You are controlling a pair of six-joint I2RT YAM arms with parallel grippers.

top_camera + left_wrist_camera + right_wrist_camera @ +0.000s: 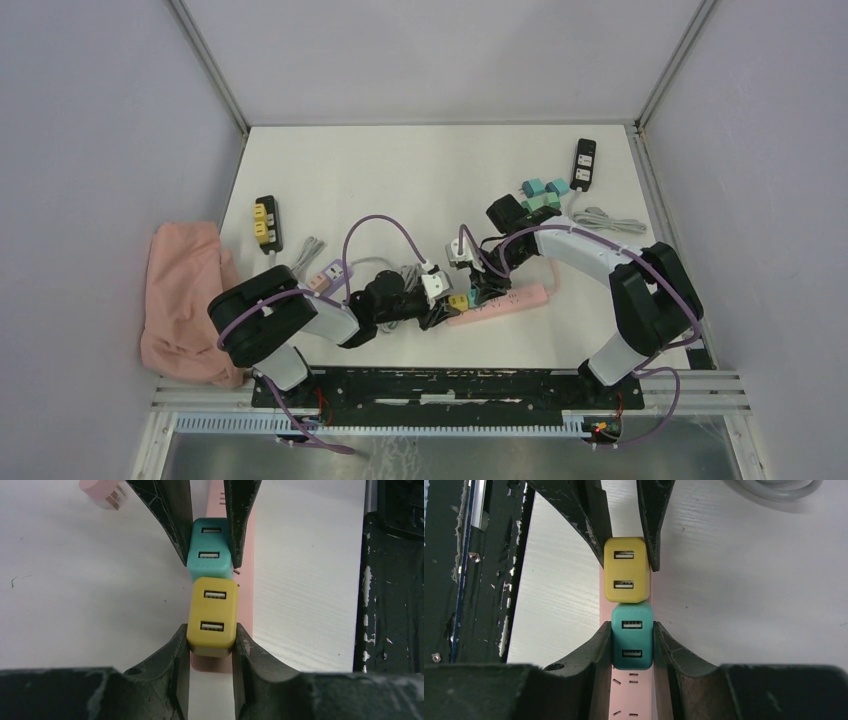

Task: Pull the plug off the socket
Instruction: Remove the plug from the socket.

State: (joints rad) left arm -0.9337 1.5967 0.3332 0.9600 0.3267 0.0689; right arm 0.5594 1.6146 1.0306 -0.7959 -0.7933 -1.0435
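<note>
Near the front edge of the surface [400, 170], about at its middle, lies the pink socket strip [520, 298], and both arms meet over it. Seen from the left wrist, the left tool [211, 634] is clenched on the yellow plug [212, 612], which stands on the strip and touches the teal plug [210, 550] just beyond it. Seen from the right wrist, the right tool [632, 630] grasps that teal plug by its two sides, also on the strip.
</note>
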